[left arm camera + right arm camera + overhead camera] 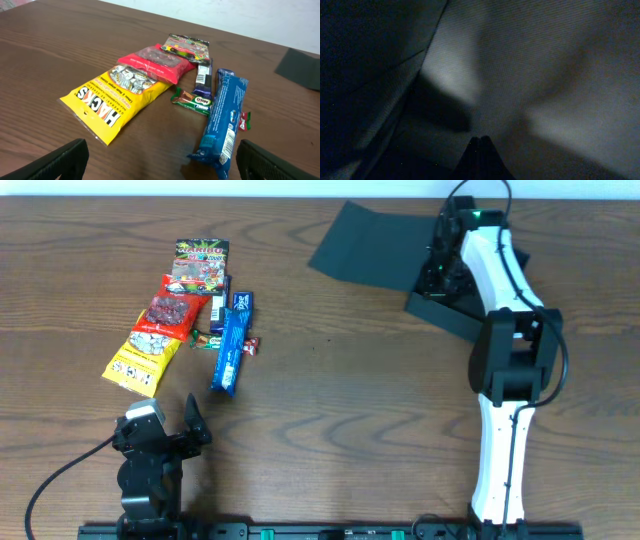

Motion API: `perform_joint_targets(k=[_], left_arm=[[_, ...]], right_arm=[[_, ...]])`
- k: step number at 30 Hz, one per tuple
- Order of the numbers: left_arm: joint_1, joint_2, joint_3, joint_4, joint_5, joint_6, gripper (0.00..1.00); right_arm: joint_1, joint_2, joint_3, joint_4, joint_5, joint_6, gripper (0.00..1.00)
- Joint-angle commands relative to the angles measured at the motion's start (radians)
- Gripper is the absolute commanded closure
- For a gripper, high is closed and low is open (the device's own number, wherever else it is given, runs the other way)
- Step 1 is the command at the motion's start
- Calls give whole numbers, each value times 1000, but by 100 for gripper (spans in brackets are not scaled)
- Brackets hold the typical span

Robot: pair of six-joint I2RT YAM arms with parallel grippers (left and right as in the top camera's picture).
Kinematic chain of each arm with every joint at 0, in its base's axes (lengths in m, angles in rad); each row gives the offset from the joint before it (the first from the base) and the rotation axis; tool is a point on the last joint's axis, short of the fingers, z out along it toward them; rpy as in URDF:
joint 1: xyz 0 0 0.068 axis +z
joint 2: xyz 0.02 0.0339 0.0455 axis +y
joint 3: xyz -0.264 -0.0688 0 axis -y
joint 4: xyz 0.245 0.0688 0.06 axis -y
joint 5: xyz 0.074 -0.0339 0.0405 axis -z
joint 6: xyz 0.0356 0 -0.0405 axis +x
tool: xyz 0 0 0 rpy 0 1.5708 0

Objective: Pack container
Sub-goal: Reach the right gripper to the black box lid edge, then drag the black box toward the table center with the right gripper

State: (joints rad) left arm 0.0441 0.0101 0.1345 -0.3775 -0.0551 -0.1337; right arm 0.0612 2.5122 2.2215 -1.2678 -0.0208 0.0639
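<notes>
The dark container [455, 318] stands at the back right with its flap lid [362, 242] lying open to the left. My right gripper [438, 272] reaches down inside it. In the right wrist view its fingertips [480, 142] are pressed together over the dim box floor [545, 75], with nothing between them. My left gripper [172, 420] rests at the front left, open and holding nothing, its fingers [60, 160] wide apart. Ahead of it lie a yellow Hacks bag [107, 97], a red packet [157, 65] and a long blue packet [222, 120].
More snacks lie in the cluster: a dark colourful packet [190, 47], a purple bar [202, 77], a green Milo bar [192, 101] and a small red-green sweet [245, 120]. The open flap [300, 65] shows at the far right of the left wrist view.
</notes>
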Motion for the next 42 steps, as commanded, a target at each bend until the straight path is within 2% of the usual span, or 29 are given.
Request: perform_joint_targets(k=[1,13,18,23,27,28,32,37,42], left_arm=[[3,-6,-21,-5,1,6,5],[3,-6,-21,-5,1,7,4],[3,-6,-21,-5,1,7,5],[3,-6,-21,-5,1,7,5],[3,-6,-21,-5,1,7,5],[3,-6,-21,-5,1,7,5],[3,-6,-21,-5,1,7,4],[3,-6,-21,-5,1,7,5],[3,-6,-21,-5,1,6,5]], right_arm=[[50,-59,2,-11,-92,18,99],[269,-131,2,-27,-204,6,99],[312,-142,3,-29,-204,-3,99],[311,-235,3,-39,-160,-70,99],[314,-344,3,-108,-110,-259,98],[319,-360,3,-129,-111,-290,96],[318,-377,2,-185,-111,-361,74],[332,-377,-74,-171,-118,-423,64],[357,-377,-216,-83,-84,-455,62]])
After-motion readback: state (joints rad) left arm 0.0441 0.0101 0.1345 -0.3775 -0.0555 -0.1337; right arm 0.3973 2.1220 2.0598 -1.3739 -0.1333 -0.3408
